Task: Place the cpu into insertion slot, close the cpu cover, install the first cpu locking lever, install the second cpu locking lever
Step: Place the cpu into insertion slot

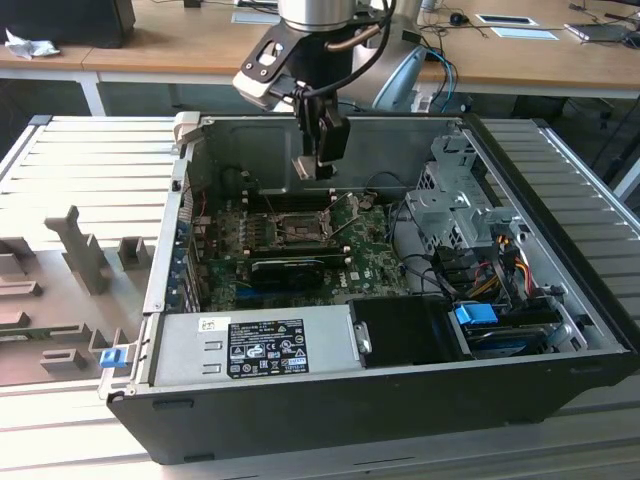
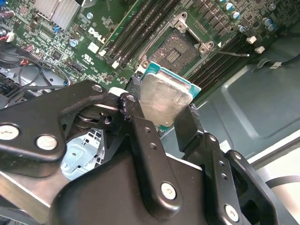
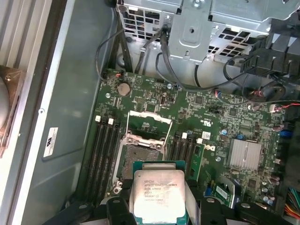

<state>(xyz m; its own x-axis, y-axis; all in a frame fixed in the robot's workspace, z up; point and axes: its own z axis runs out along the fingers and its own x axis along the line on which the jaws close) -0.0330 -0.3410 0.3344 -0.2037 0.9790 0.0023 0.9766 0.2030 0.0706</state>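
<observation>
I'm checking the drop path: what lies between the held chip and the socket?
Nothing. In both wrist views the chip in the gripper hangs just short of the open socket, with no cable crossing.

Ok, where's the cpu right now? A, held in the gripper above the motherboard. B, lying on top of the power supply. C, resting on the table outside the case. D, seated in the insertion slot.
A: the cpu is clamped in the gripper in the air, while the insertion slot below shows its bare dark centre.
</observation>
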